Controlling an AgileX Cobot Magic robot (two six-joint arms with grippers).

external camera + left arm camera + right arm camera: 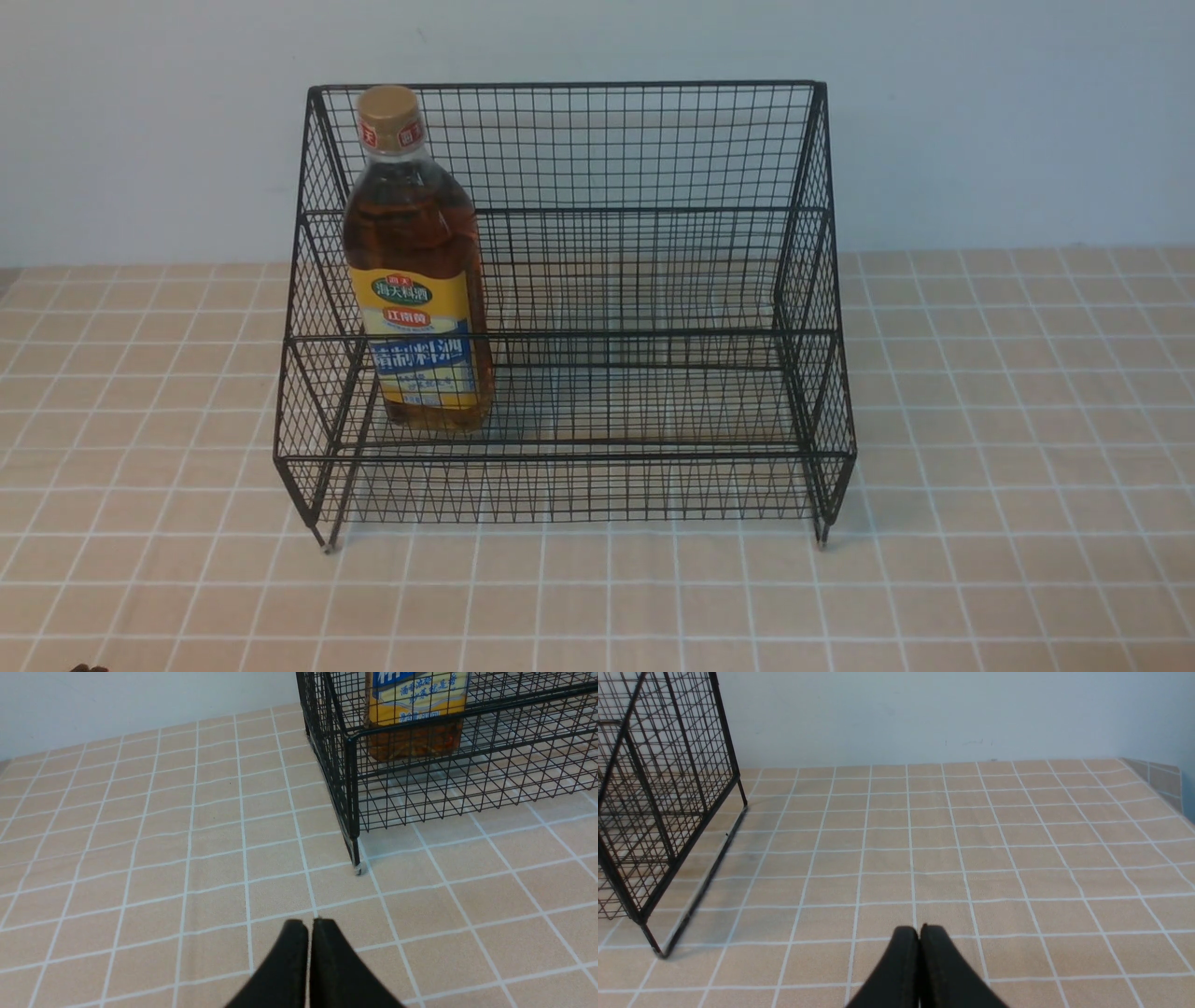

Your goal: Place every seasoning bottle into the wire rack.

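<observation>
Inside the wire rack point(653, 280), at its left end, the seasoning bottle point(417, 271) stood upright on a lower tier, label facing out, cap point(389, 112) about level with the rack's top edge. Amber liquid filled most of it. Rack sat on the tiled table point(1008, 467), back toward the wall point(1008, 112), short feet on the cloth.

Progress, as a judgement: the one bottle in sight was already placed, and no other bottle showed anywhere on the table in any view, so the task looked done or nearly so. If more bottles existed, they were out of frame.

Left gripper point(310, 924) hovered low over bare tiles just outside the rack's front left corner, fingers pressed together, holding nothing. Right gripper point(920, 931) sat well off the rack's right side over open table, fingers likewise pressed together, empty. Neither touched rack or bottle.

Hard to tell: which tier exactly carried the bottle, since mesh wires crossed its base. Left wrist view cut the bottle off partway up the label. Neither gripper was clearly visible in the front view; a small dark bit at the bottom left edge couldn't be identified. Label text too small to read fully.
</observation>
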